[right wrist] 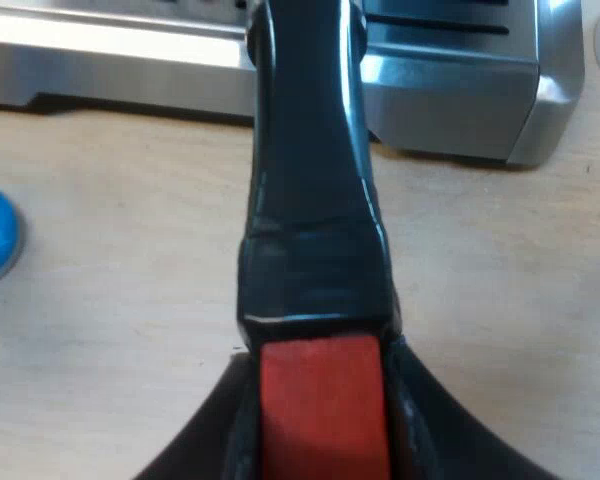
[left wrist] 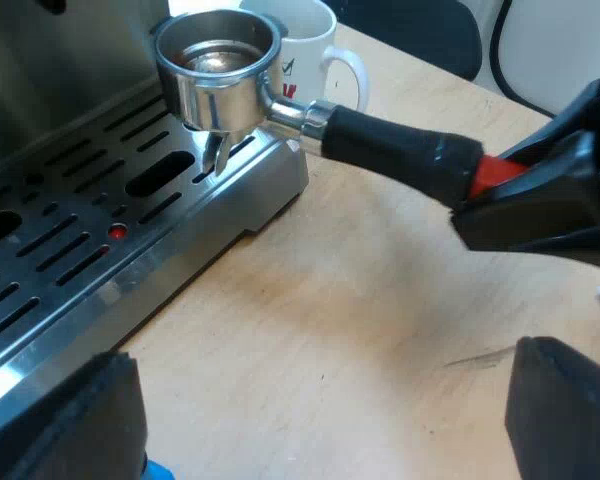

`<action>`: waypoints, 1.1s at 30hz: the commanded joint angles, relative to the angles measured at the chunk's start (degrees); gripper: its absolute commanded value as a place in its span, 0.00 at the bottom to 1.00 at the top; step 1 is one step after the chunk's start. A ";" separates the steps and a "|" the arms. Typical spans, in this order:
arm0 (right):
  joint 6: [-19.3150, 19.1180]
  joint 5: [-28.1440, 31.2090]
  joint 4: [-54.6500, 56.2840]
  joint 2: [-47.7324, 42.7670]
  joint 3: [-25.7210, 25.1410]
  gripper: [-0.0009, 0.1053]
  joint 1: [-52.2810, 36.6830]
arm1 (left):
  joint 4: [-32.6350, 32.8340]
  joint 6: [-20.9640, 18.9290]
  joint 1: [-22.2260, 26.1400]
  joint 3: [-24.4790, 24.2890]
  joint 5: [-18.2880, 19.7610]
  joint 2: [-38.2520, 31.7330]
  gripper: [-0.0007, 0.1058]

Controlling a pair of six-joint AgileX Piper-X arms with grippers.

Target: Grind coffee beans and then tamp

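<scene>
Closed on the red end (right wrist: 322, 440) of the handle (right wrist: 310, 200) is the right tool (right wrist: 320, 390). By it the holder (left wrist: 218, 70) is carried roughly level, its basket over a corner of the machine's drip tray (left wrist: 80, 250), near the mug (left wrist: 310, 40). The left tool (left wrist: 325, 415) is spread wide above the bench (left wrist: 360, 320), with nothing in it. The holder is judged rigid and head-heavy. Its smooth handle could twist when gripped so far out, so a hold nearer the metal would be steadier.
</scene>
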 commanded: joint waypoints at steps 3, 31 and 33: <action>0.00 4.49 -0.23 -2.72 -0.24 0.01 1.42 | -0.04 -0.08 -0.28 0.00 0.55 -3.06 0.72; -1.89 4.82 -7.95 -5.74 9.23 0.01 10.97 | 8.13 0.50 -0.28 0.00 0.55 -7.40 0.72; -2.05 4.32 -9.21 -5.74 9.98 0.01 10.97 | 8.46 0.50 -0.28 0.00 0.55 -7.40 0.72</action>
